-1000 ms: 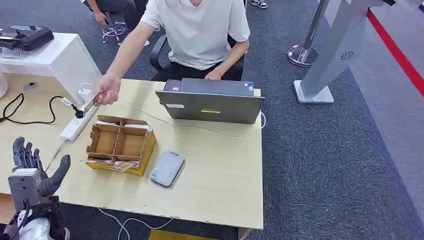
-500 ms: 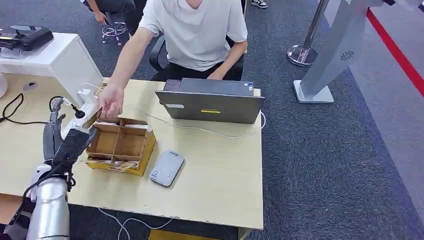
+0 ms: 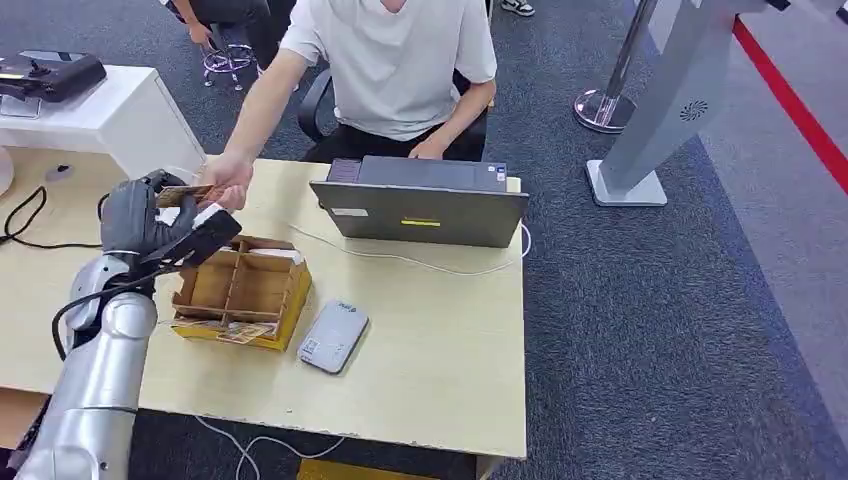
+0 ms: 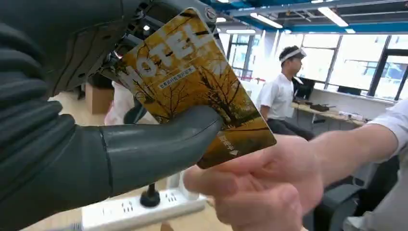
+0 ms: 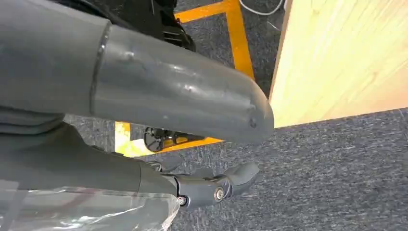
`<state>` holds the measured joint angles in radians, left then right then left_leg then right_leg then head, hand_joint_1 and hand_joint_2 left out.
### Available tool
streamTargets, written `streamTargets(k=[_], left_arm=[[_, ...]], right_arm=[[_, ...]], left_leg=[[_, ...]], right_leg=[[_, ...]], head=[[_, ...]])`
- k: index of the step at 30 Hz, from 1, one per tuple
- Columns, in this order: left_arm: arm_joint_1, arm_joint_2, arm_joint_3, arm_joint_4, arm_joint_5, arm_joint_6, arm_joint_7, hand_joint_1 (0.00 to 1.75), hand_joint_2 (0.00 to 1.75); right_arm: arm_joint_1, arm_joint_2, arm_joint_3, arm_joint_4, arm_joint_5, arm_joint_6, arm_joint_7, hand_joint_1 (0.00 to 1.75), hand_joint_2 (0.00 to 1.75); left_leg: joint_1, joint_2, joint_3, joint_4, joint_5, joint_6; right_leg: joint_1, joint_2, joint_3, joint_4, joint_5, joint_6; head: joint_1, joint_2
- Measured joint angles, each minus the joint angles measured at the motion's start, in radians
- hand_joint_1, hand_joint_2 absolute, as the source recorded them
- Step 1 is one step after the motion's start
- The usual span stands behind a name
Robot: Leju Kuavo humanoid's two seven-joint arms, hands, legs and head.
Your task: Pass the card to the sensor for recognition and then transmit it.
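My left hand (image 3: pixel 150 222) closes thumb and fingers on the yellow hotel card (image 4: pixel 192 82) while the seated person's hand (image 4: pixel 260 185) pinches its far corner above the desk (image 3: pixel 430 330), beside the cardboard box (image 3: pixel 242 290). This looks like the handover step. Next, I judge, comes carrying the card to the grey sensor (image 3: pixel 333 337) lying flat near the box. My right hand (image 5: pixel 211 185) hangs empty, fingers apart.

Bright, even indoor light; wrist views softly blurred close up.
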<state>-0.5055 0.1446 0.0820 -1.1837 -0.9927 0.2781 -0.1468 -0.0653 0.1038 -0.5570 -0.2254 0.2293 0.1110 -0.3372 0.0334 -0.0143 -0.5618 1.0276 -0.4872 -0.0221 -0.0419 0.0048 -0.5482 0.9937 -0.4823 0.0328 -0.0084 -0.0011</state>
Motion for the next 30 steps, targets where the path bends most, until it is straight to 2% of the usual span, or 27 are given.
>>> streamTargets(k=[8, 14, 21, 30], left_arm=[[-0.117, 0.060, -0.111, 0.077, -0.221, 0.056, 0.088, 1.75, 1.75], [-0.156, 0.075, -0.198, 0.114, -0.381, 0.138, 0.153, 1.75, 1.75], [-0.062, 0.063, -0.268, 0.024, -0.459, 0.162, 0.190, 1.75, 1.75], [0.126, 0.034, -0.401, -0.191, -0.504, 0.161, 0.174, 1.75, 1.75]], right_arm=[[-0.004, 0.006, -0.010, 0.005, 0.018, 0.004, 0.022, 0.00, 0.00], [-0.005, 0.013, -0.015, 0.010, 0.034, 0.003, 0.042, 0.00, 0.00], [-0.003, 0.016, -0.019, 0.014, 0.035, 0.002, 0.041, 0.00, 0.00], [0.004, 0.018, -0.045, 0.016, 0.029, -0.003, 0.032, 0.00, 0.00]], left_leg=[[0.000, 0.000, 0.000, 0.000, 0.000, 0.000], [0.000, 0.000, -0.001, 0.000, 0.000, 0.000], [0.000, 0.000, -0.002, 0.000, 0.000, 0.000], [0.000, 0.000, -0.003, 0.000, 0.000, 0.000]], right_leg=[[0.000, 0.000, 0.000, 0.000, 0.000, 0.000], [0.000, -0.001, 0.000, 0.000, 0.000, 0.000], [0.000, 0.000, -0.002, 0.000, 0.000, 0.000], [0.000, 0.000, -0.002, 0.000, 0.000, 0.000]], head=[[0.000, 0.000], [0.000, 0.000], [0.000, 0.000], [-0.001, 0.000]])
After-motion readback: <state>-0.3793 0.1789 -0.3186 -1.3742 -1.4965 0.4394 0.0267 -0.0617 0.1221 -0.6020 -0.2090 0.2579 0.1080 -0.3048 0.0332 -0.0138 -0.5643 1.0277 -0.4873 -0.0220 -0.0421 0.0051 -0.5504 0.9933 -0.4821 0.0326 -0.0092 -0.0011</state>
